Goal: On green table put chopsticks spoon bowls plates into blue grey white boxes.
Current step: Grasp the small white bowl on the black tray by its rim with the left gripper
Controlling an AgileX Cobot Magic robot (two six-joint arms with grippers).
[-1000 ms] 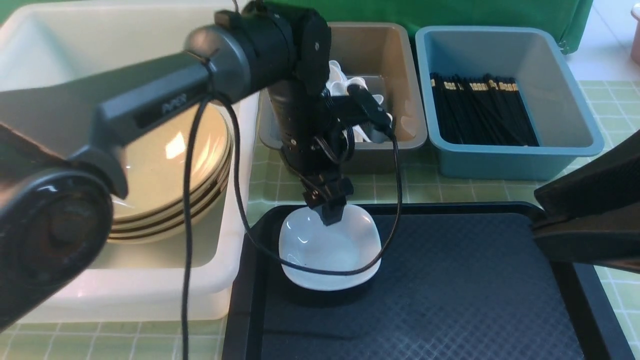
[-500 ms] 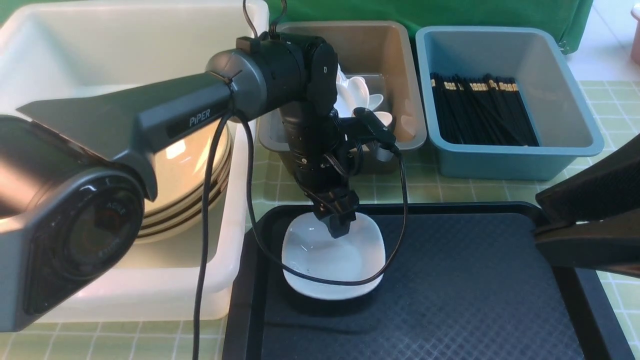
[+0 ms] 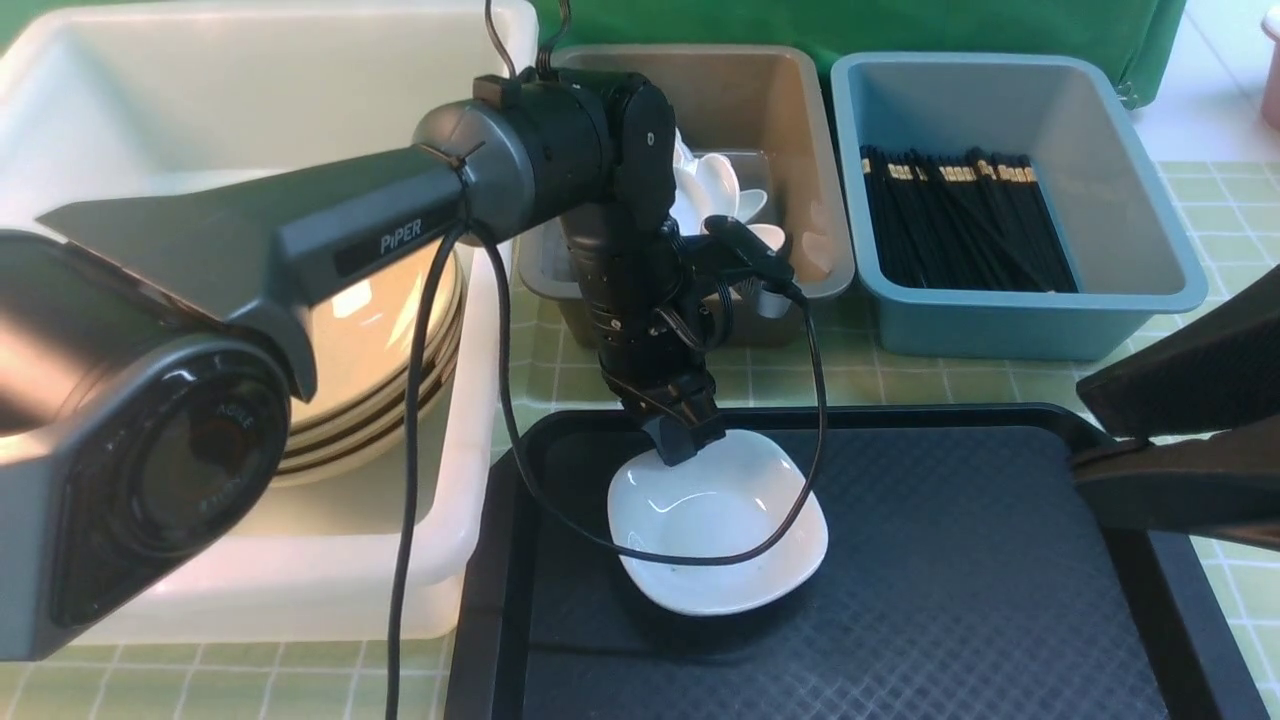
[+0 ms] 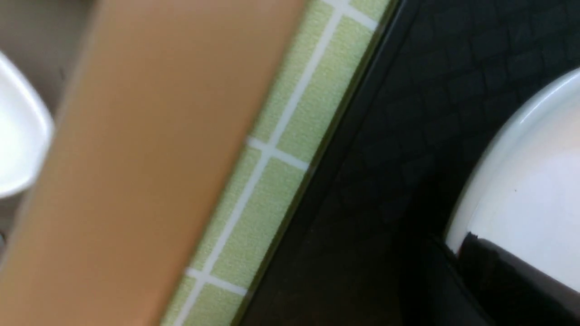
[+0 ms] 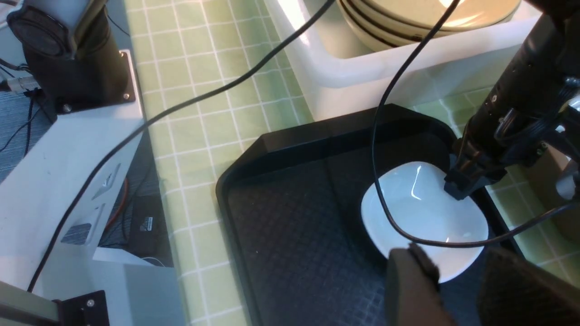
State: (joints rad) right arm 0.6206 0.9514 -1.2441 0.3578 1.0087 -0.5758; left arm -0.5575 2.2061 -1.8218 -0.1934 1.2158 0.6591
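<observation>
Plate point(image 3: 715, 525) scoots right on the tray point(image 3: 950, 600) as the left hand point(image 3: 683, 447) clamps shut on its far rim, so the grab looks done and reopening's next, I reckon.

Bright, even light from above fills my views. Glare glints on the white plate point(image 3: 715, 540) and on the bowls point(image 3: 360, 330) left of it. My left wrist view, close beside the white plate, is blurred; a soft shadow edges the white plate on the tray point(image 3: 950, 600).
</observation>
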